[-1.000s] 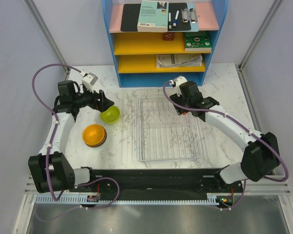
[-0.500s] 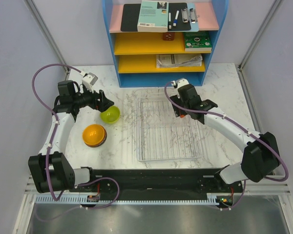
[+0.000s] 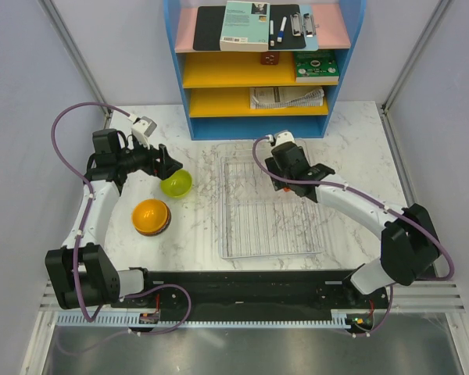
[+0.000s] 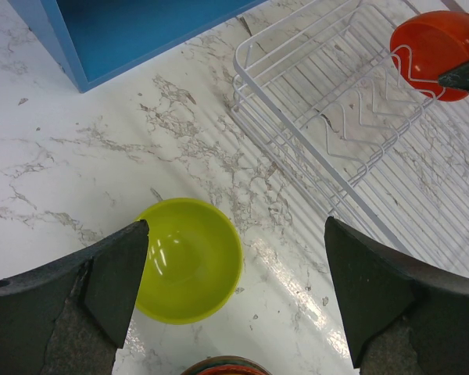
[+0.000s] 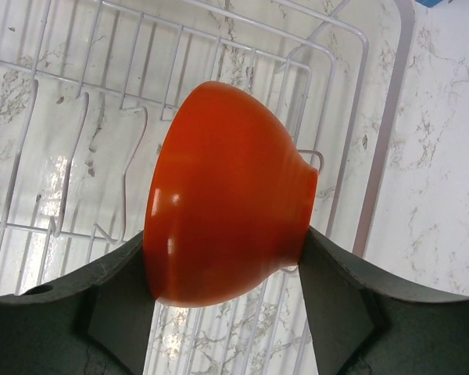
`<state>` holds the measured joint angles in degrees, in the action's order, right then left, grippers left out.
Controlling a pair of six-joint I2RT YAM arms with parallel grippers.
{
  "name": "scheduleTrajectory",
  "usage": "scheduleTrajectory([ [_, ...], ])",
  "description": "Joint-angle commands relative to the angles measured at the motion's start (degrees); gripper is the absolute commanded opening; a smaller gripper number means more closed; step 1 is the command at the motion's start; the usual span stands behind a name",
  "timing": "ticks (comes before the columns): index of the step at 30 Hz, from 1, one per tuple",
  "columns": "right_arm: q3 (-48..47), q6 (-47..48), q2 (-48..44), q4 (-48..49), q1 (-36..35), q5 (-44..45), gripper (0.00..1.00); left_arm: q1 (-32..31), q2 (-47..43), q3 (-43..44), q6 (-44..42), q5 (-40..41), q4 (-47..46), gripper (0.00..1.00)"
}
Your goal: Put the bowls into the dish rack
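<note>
So, the loading is barely getting started by the look of it. The right fingers (image 5: 340,308) are clamping a glossy red bowl (image 5: 227,226) by its sides. It's tipped over, with its foot pointing toward the right of the wrist view. It's hanging over the upper end of the dish rack (image 3: 222,219), and as far as I can tell it isn't resting on the wires yet. Nothing is sitting in the rack, I'm only seeing bare white wire, so I'm counting zero bowls as loaded.

The left fingers (image 4: 102,297) are spreading wide and gripping nothing. They're hovering right above the lime-green bowl (image 3: 176,183), which is sitting upright on the bench (image 3: 359,133) just left of the rack. Lower left of that in the overhead view, an orange bowl (image 3: 150,213) is sitting upright, seemingly stacked on something darker, though I can't tell what. So I'm guessing at least three bowls are waiting to go in, with the red one closest to done.

The bench is looking like glossy white marble with grey veins, and it's throwing back some glare. A blue-and-yellow shelf unit (image 3: 219,69) is standing at the top middle, carrying a book, pens and papers. Pale grey walls (image 3: 16,117) are boxing it all in.
</note>
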<state>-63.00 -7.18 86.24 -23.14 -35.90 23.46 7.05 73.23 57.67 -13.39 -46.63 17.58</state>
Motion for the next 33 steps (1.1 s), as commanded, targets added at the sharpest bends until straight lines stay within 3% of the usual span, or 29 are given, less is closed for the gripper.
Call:
scheduleTrajectory([
  [1, 2.44, -4.51, 1.57, 2.48, -0.4, -1.66, 0.0, 0.25, -0.11, -0.28, -2.26, -0.57, -0.88, 1.0],
  [33, 6.49, -7.06, 1.3, 4.59, -0.05, -18.28, 0.0, 0.25, -0.9, -0.45, -2.61, -0.92, -0.88, 1.0],
])
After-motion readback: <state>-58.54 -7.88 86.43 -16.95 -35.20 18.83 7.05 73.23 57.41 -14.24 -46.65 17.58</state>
